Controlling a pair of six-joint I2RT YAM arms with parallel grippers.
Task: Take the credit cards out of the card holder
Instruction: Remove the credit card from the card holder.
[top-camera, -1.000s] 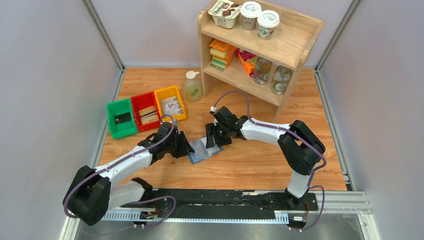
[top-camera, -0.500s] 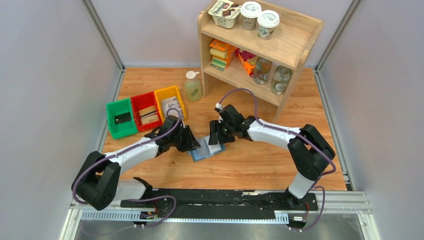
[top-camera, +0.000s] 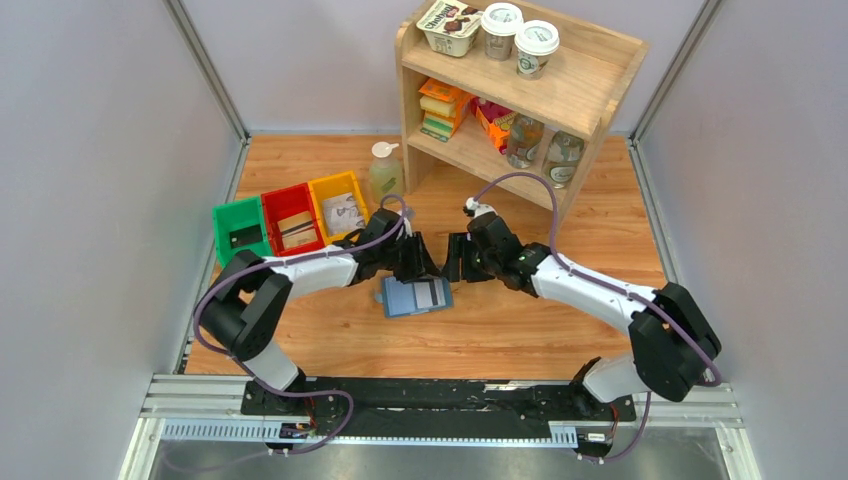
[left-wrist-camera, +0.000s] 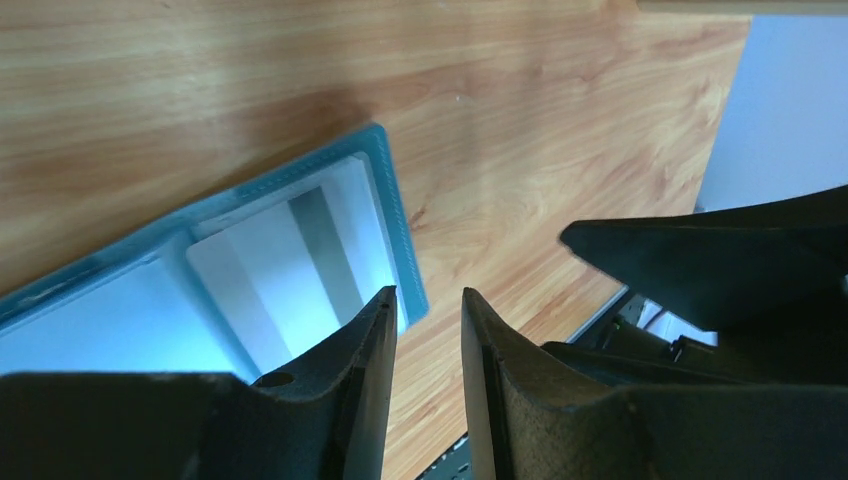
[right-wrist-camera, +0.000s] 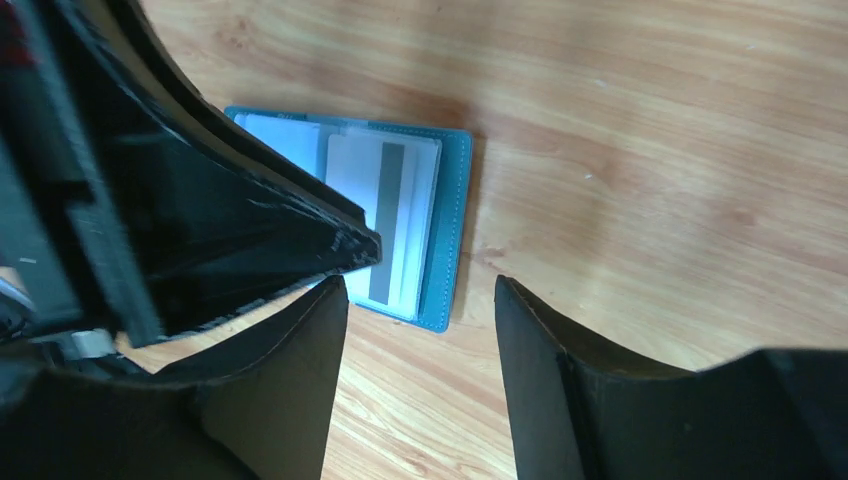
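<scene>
The card holder (top-camera: 412, 298) lies open and flat on the wooden table, blue-grey with lighter inner pockets. A grey-white credit card with a dark stripe (top-camera: 431, 294) sits in its right pocket; it also shows in the left wrist view (left-wrist-camera: 300, 255) and the right wrist view (right-wrist-camera: 392, 215). My left gripper (top-camera: 421, 264) hovers just beyond the holder's far edge, jaws a narrow gap apart and empty (left-wrist-camera: 428, 293). My right gripper (top-camera: 455, 262) hovers to the right of it, jaws wide open and empty (right-wrist-camera: 420, 285), with the holder (right-wrist-camera: 455, 235) ahead of it.
Green (top-camera: 222, 250), red (top-camera: 272, 212) and yellow (top-camera: 355, 195) bins stand at the far left, each with a card inside. A soap bottle (top-camera: 386, 175) and a wooden shelf (top-camera: 590, 100) with food items stand at the back. The two grippers are close together.
Both grippers have moved away from the holder toward the far side and right. The holder has turned and now lies flat and open, with nothing touching it.
</scene>
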